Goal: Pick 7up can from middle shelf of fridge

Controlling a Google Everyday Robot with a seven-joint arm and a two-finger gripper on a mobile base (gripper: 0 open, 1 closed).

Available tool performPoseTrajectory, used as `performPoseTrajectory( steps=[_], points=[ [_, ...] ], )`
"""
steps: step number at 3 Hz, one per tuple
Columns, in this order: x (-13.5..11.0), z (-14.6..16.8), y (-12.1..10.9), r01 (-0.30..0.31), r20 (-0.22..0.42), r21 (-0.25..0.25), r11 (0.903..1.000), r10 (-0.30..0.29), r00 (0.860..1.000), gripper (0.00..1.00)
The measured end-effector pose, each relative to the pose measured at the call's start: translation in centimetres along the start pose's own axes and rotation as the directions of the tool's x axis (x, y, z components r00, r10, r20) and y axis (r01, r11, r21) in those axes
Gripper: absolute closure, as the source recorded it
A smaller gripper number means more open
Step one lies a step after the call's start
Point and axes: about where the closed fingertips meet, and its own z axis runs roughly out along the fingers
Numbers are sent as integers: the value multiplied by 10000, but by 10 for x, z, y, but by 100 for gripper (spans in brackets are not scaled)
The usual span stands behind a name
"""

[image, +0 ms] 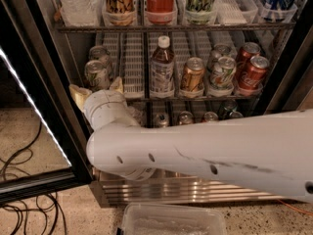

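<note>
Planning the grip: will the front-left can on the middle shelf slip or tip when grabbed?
Probably slippery: the can is smooth, shiny metal. Standing upright, it could tip if nudged high. The open tool sits low before it.
</note>
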Motion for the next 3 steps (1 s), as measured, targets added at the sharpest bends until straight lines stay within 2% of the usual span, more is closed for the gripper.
performPoseTrajectory(
  steps=[1, 2, 3],
  points=[
    [4, -5, -1, 29, -20, 493, 9988, -29, 10000, 32],
    [6, -4, 3, 95, 41, 660, 9978, -98, 9999, 46],
    [5, 3, 7, 275, 168, 653, 9975, -286, 9995, 49]
  ],
)
